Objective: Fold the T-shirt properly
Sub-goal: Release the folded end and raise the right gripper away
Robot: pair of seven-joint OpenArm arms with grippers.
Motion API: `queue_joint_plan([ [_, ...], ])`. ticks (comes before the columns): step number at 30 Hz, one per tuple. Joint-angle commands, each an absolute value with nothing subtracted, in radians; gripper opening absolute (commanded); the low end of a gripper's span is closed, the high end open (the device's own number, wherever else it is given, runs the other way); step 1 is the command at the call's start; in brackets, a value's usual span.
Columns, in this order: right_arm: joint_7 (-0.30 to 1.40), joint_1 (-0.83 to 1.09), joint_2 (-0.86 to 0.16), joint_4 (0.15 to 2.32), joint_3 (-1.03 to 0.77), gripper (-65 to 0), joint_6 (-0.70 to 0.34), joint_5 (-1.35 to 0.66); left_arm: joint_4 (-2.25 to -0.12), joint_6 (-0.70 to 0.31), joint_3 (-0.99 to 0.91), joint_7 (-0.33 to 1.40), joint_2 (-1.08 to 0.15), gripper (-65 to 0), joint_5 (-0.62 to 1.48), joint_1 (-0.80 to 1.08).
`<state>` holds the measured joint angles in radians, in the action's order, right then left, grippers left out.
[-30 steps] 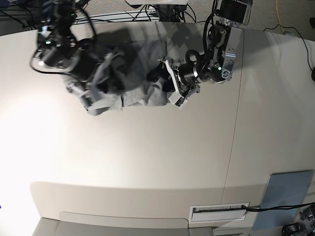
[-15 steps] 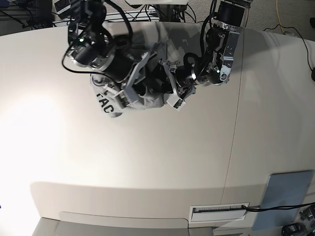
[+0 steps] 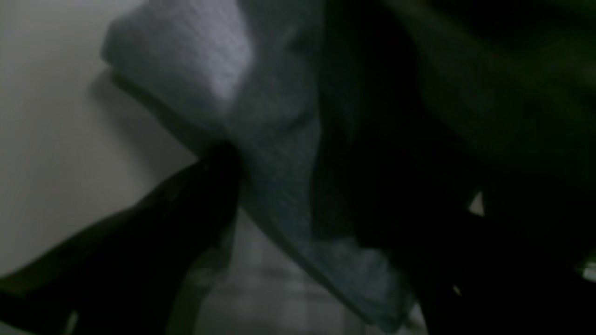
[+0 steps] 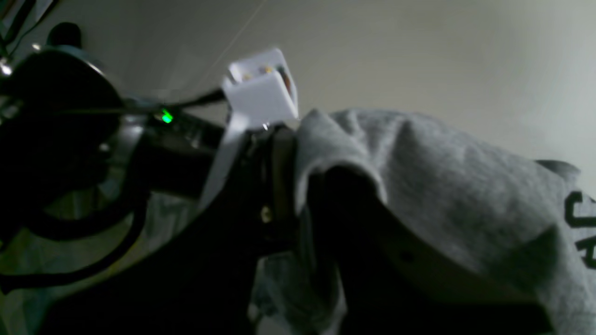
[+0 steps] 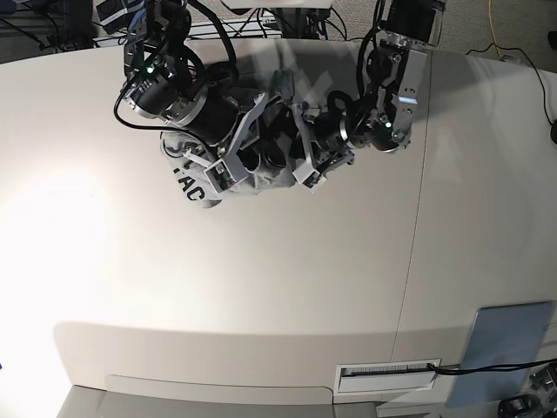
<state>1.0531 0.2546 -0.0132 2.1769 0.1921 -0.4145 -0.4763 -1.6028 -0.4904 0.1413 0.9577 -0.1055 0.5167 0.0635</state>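
The grey T-shirt (image 5: 261, 180) lies bunched at the back middle of the table, black lettering (image 5: 186, 185) showing on its left flap. My right gripper (image 5: 239, 152) sits on top of the bundle, shut on a raised fold of the T-shirt (image 4: 442, 177), which drapes over its dark fingers. My left gripper (image 5: 300, 148) stands open at the bundle's right edge, its dark fingers partly spread. In the left wrist view a fold of the T-shirt (image 3: 279, 139) runs between the dark fingers (image 3: 186, 223), and nothing is pinched.
A seam (image 5: 416, 226) runs front to back through the table's right part. A blue-grey sheet (image 5: 509, 348) and a white slotted strip (image 5: 387, 374) lie at the front right. Cables and equipment (image 5: 261, 17) crowd the back edge.
My right arm swung from the far left over the shirt toward the middle, carrying cloth with it and turning up the lettered flap. The left gripper rose slightly.
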Motion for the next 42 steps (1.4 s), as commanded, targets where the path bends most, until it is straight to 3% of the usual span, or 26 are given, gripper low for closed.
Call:
queue_joint_plan([
  [1, 1.017, 0.246, -0.008, 2.193, 0.195, -65.0, -0.418, -0.501, -1.629, -0.493, 0.129, 0.949, -0.103, -29.2, 0.535, 0.05],
  [9, 1.019, 0.247, -0.008, 2.189, 0.195, -65.0, -0.419, -0.497, -1.635, -0.502, -0.068, 0.995, -0.103, -29.2, 0.567, 0.05],
  [13, 1.02, 0.246, -0.008, 2.137, 0.197, -65.0, -0.454, -0.493, -1.635, -0.58, -0.205, 1.084, -0.104, -29.2, 0.701, 0.052],
  [14, 1.019, 0.246, -0.008, 2.12, 0.2, -61.7, -0.468, -0.493, -1.635, -0.589, -0.234, 1.097, -0.108, -29.2, 0.736, 0.053],
  [17, 0.993, 0.246, -0.008, 2.078, 0.225, -43.0, -0.486, -0.517, -1.635, -0.59, -0.292, 1.105, -0.138, -29.2, 0.818, 0.06],
  [19, 0.993, 0.246, -0.008, 2.07, 0.254, -38.4, -0.486, -0.548, -1.635, -0.589, -0.312, 1.111, -0.164, -29.2, 0.852, 0.067],
  [23, 0.992, 0.218, -0.001, 2.076, 0.286, -38.4, -0.557, -0.659, -1.636, -0.592, -0.318, 1.146, -0.211, -29.2, 0.905, 0.08],
  [27, 1.002, 0.197, 0.039, 2.128, 0.24, -38.4, -0.562, -0.626, -1.645, -0.605, -0.317, 1.177, -0.234, -29.4, 0.981, 0.104],
  [33, 1.003, 0.197, 0.004, 2.165, 0.012, -38.4, -0.509, -0.54, -1.757, -0.634, -0.254, 1.189, -0.233, -30.8, 1.019, 0.168],
  [42, 1.054, 0.238, -0.149, 2.165, -0.364, -38.4, -0.508, -0.516, -1.935, -0.585, 0.089, 1.083, -0.212, -30.7, 0.861, 0.199],
])
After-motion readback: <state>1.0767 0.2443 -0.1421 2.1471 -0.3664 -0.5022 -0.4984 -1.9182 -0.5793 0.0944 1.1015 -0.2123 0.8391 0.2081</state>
